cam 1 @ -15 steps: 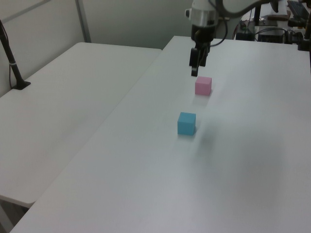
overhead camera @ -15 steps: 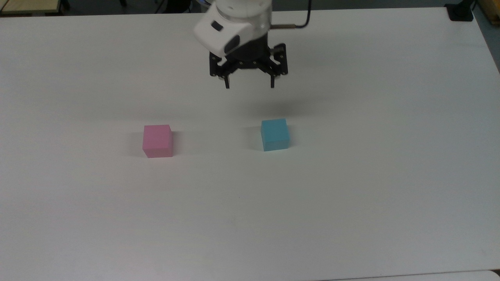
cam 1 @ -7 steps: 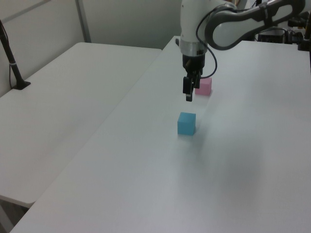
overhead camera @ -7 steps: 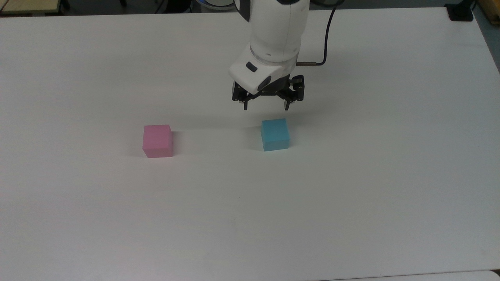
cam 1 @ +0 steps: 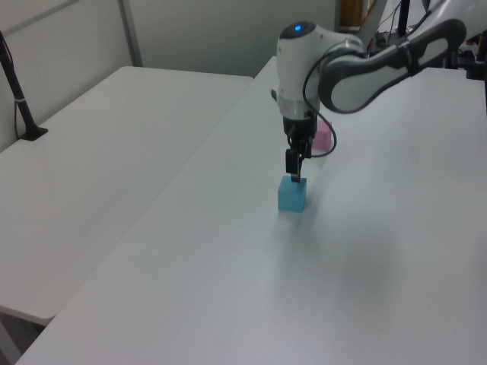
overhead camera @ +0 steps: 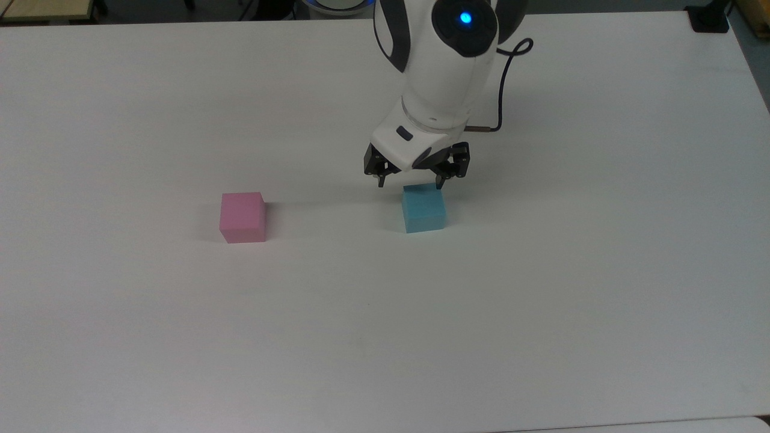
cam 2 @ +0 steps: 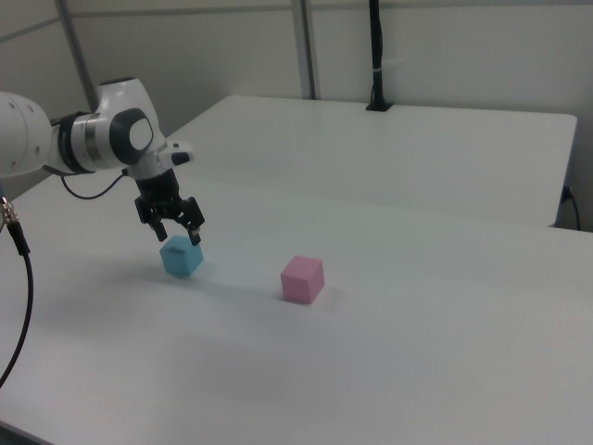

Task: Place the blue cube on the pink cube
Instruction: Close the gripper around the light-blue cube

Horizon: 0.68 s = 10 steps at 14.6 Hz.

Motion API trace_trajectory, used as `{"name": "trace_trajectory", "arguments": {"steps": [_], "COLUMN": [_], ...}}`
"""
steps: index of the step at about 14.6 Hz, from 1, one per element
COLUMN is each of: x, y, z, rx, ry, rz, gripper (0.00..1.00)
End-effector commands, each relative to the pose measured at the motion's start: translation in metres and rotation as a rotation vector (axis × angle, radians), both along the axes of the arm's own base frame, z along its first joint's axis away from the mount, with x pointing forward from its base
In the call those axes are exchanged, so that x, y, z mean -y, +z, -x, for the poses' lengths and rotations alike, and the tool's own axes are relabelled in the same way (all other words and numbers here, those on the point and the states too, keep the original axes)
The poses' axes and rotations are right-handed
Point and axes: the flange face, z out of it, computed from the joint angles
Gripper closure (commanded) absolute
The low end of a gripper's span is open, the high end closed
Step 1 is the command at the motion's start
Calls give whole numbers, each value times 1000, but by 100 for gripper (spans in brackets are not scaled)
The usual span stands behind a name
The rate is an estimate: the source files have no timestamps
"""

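Pre-grasp over blue cube (overhead camera: 424, 207)
Gripper (overhead camera: 411, 182) hung just above it, jaws spread and empty; cube sat on the table (overhead camera: 541, 300), well apart from pink cube (overhead camera: 242, 217). Best centre the fingers before descending and closing.

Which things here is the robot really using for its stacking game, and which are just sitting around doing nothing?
For the job:
- blue cube, right under the open gripper
- pink cube, the spot the blue one goes on
- white table they both sit on

Just around:
- black pole on the far table
- second table beside the work table
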Motion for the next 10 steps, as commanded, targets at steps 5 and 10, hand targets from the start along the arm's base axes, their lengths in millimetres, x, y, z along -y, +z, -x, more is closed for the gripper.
{"name": "trace_trajectory", "arguments": {"steps": [5, 10], "x": [-14, -18], "y": [-29, -33], "z": [5, 2], "rx": [-7, -6], "ry": [11, 19], "rz": [32, 33], "gripper": [0, 0]}}
